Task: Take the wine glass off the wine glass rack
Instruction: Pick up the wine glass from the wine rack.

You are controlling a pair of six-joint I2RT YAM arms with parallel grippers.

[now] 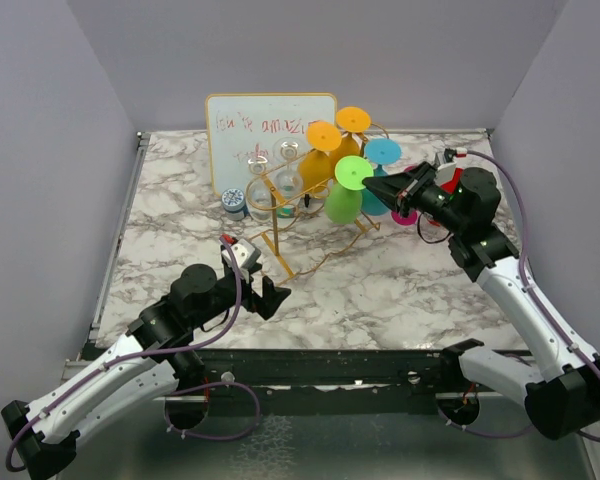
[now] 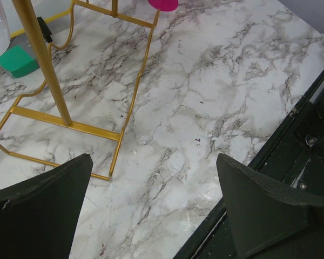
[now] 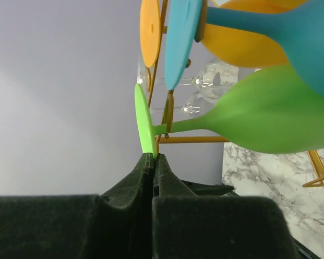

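Right wrist view: my right gripper is closed thin on the foot edge of the green wine glass, which hangs on the gold rack. My left gripper is wide open and empty. I judge the grasp done; next the foot must slide out along the rails.

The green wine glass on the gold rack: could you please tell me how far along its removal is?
Approach looks done: the right gripper sits shut at the foot rim of the green wine glass, apparently pinching it. In hand: that grip. Left to do: the glass hangs upside down on the wine glass rack, not yet slid off. The left gripper is open and empty.
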